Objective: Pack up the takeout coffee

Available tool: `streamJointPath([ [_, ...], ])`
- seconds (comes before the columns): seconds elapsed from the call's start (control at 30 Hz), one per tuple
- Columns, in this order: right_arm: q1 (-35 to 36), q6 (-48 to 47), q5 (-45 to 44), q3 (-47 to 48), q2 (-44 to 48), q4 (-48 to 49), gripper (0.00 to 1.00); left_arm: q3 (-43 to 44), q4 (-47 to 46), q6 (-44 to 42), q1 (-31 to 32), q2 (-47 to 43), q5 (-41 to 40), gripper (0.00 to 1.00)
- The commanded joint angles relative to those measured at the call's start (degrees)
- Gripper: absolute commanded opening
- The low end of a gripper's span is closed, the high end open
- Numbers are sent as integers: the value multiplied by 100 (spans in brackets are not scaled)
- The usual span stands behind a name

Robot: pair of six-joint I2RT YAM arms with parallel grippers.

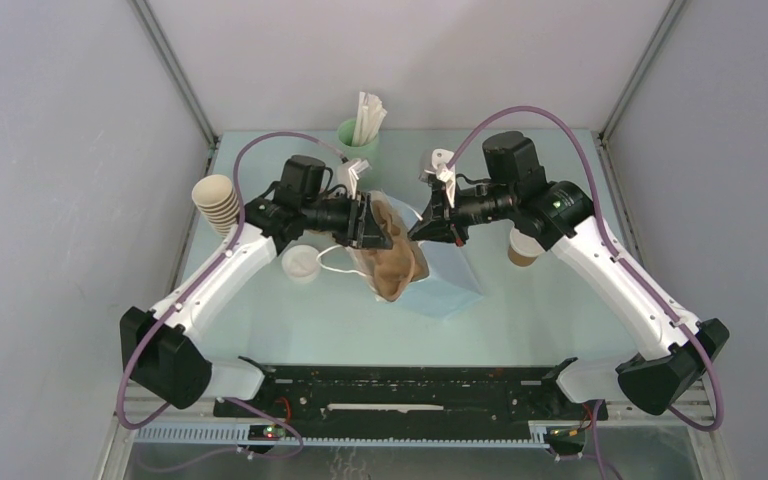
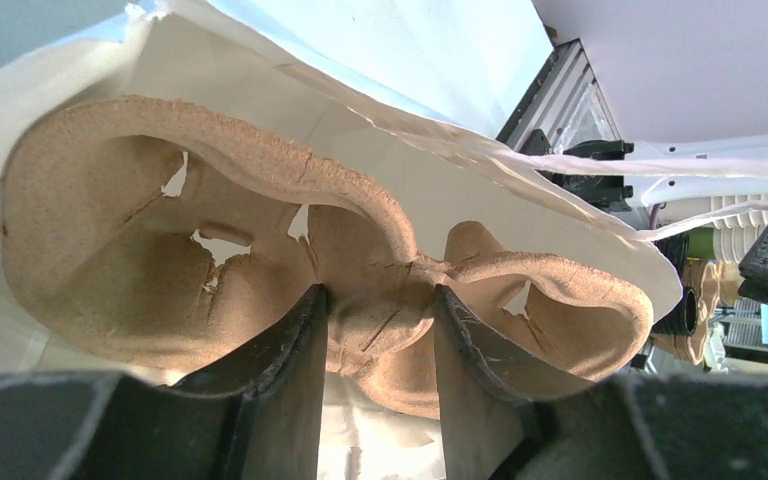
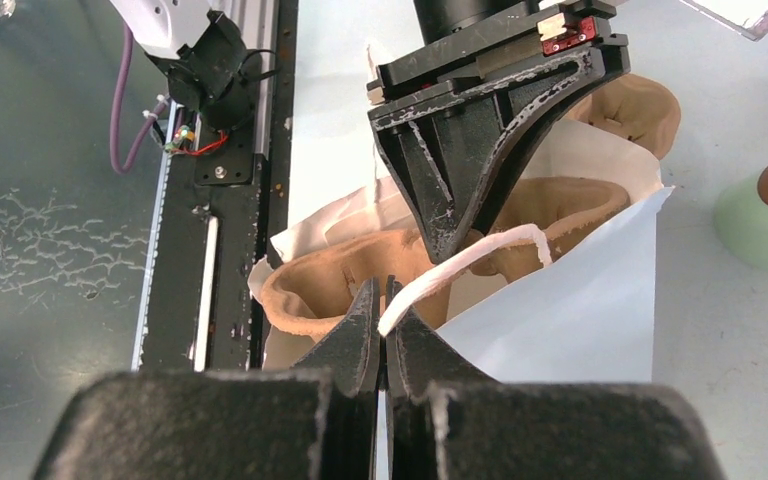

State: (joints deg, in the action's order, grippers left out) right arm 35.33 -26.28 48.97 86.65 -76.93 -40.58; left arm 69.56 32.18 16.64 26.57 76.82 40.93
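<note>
A white paper bag (image 1: 450, 285) lies tilted at mid table with its mouth toward the left. My left gripper (image 1: 368, 225) is shut on the centre ridge of a brown pulp cup carrier (image 1: 397, 258) that sits partly inside the bag's mouth. The left wrist view shows its fingers (image 2: 295, 350) pinching the carrier (image 2: 360, 250) within the bag (image 2: 410, 60). My right gripper (image 1: 423, 225) is shut on the bag's white handle (image 3: 460, 262), fingertips (image 3: 382, 310) together. The takeout coffee (image 1: 523, 252), a brown cup with a white lid, stands partly hidden under my right arm.
A stack of nested brown cups (image 1: 218, 203) stands at the left. A mint-green cup with white sticks (image 1: 358, 135) is at the back. A round white lid (image 1: 300, 263) lies left of the bag. A black rail (image 1: 410, 390) runs along the near edge.
</note>
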Motion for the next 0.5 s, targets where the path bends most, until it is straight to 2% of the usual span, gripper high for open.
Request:
streamJointPath([
  [0.0,-26,-77,215,58,134,-46,0,-61,-51,151,-79,-29,133,0],
  [0.1,-41,-99,239,54,136,-87,0,-21,-23,97,-94,-18,104,0],
  [0.23,-87,-123,327,70,93,-125,0,-35,-159,134,-243,-58,813,0],
  [0.33,-94,-126,366,92,58,-129,0,-81,-171,72,-278,-182,980,0],
  [0.4,-88,-118,362,114,34,-126,0,-122,-141,75,-277,-200,773,0],
  [0.47,-77,-91,349,132,15,-104,0,-32,80,7,-248,-126,201,0],
])
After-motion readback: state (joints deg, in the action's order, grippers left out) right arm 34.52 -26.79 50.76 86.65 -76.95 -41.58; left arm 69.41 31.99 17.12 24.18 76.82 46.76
